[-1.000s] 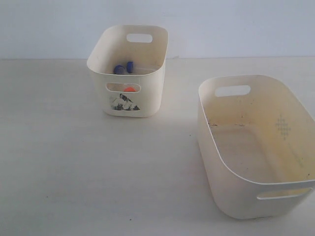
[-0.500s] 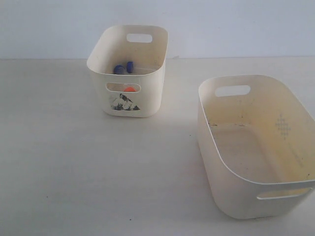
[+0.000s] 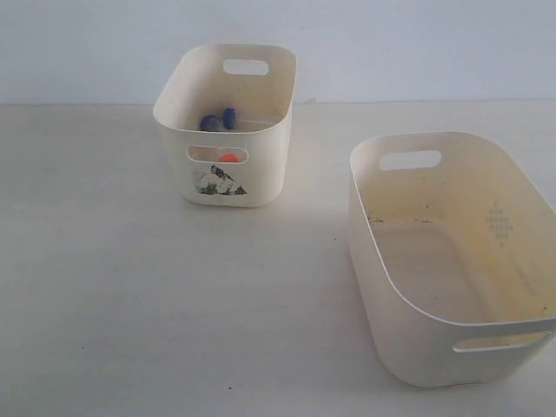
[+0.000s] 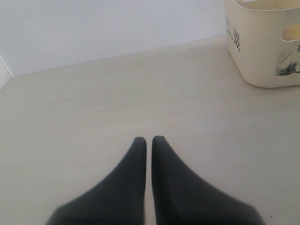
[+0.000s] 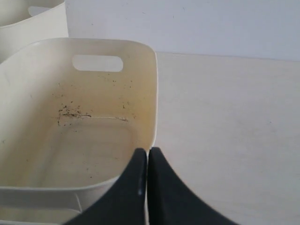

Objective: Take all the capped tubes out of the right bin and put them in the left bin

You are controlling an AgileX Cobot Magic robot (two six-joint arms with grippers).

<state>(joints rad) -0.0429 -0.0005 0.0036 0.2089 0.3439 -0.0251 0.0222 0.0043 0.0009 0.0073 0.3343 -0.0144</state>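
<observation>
The left tool [image 4: 149,139], a pair of black tapered fingers, is pressed together with barely a hairline between the tips and grips nothing. It hangs over bare pale bench [image 4: 93,103]. The smaller cream plastic tub with the black-and-white sticker [image 4: 262,51] stands well apart from it. The right tool [image 5: 147,150] is likewise closed on nothing, its tips lined up with a corner of the larger, wide cream plastic tub [image 5: 151,93]. Neither arm shows in the exterior view, so I judge both are parked clear of the tubs.

The larger tub holds only scuffs and dark specks on its floor, with no tube that I can see. The small clear tubes with round screw caps lie in the smaller tub. 2 dark blue caps [image 3: 211,122] show over its rim, and 1 orange-red cap [image 3: 228,158] shows through the front slot handle. Any 4th is hidden by the wall.

Such tubes should be light, stiff and smooth, and likely to roll or squirt out of a pinch. I would take one across the body just under the cap, with the tool spread only a little wider than the tube. As things lie, the job looks done.
</observation>
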